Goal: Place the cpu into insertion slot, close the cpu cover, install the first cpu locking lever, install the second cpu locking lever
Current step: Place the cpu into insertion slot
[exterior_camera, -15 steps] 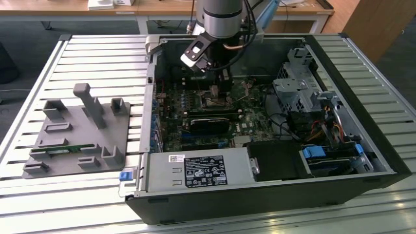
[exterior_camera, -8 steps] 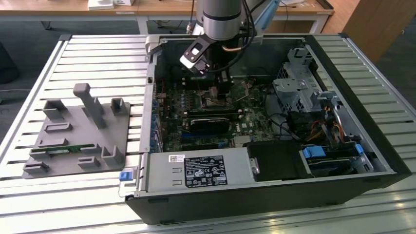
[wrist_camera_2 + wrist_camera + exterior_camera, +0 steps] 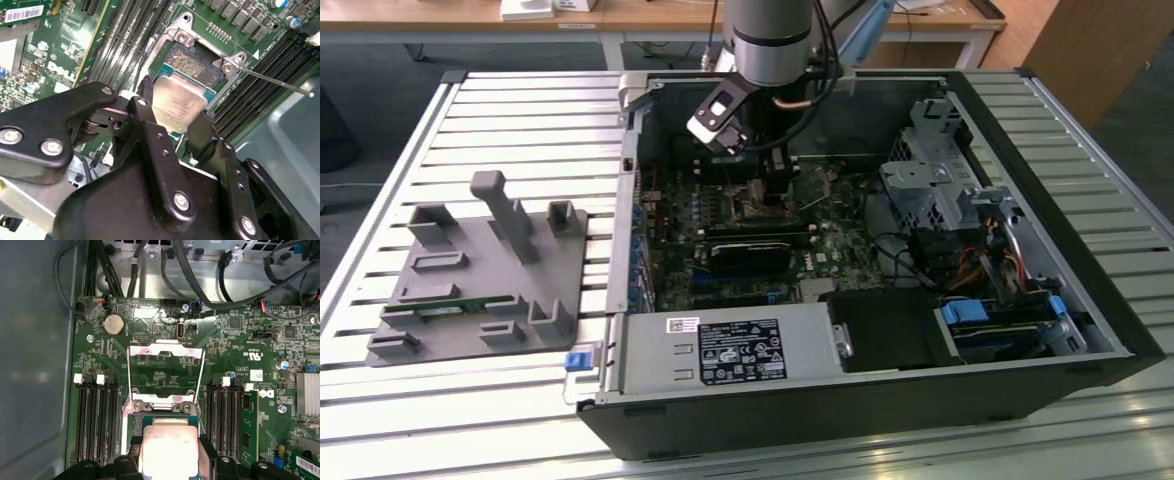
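The cpu (image 3: 179,101), a flat square chip with a pale metal face, sits between my gripper's (image 3: 177,106) two black fingers, which are shut on its opposite edges. It hangs tilted over the near part of the insertion slot (image 3: 192,64), whose dark pin field shows beyond it; contact cannot be judged. In the first wrist view the cpu (image 3: 169,450) is in my gripper (image 3: 169,461), and the cpu cover (image 3: 167,348) stands folded back behind the slot. A thin locking lever (image 3: 272,81) sticks out free beside the slot. In the exterior view my gripper (image 3: 767,192) reaches down into the case.
The open computer case (image 3: 1067,150) lies on a slatted metal table (image 3: 520,130). Memory slots (image 3: 95,420) flank the socket on both sides. Black cables (image 3: 200,275) hang behind the board. A grey fixture (image 3: 480,270) with a green module stands outside at the exterior view's left.
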You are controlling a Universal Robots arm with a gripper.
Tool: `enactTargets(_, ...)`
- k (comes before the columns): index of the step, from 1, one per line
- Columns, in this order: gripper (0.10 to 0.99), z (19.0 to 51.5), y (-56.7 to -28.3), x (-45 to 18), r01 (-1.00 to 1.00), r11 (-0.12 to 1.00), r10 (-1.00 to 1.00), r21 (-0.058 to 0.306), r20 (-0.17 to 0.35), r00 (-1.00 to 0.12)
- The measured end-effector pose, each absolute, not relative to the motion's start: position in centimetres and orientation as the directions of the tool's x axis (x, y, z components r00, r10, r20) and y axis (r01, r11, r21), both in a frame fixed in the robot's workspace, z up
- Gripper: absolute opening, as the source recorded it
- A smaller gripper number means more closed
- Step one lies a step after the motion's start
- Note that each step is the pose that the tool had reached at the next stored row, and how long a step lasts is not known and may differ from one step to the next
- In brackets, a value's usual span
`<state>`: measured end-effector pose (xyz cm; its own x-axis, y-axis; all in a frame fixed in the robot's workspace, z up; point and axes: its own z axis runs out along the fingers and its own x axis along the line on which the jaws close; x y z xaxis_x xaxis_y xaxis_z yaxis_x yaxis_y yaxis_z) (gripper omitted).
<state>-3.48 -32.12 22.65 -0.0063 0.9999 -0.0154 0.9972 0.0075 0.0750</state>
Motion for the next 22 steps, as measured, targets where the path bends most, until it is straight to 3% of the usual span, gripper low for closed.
enactTargets(22,0.525,20.4,-31.5,-3.9,0.997,-0.005,1.0,0.075,-0.015,0.006)
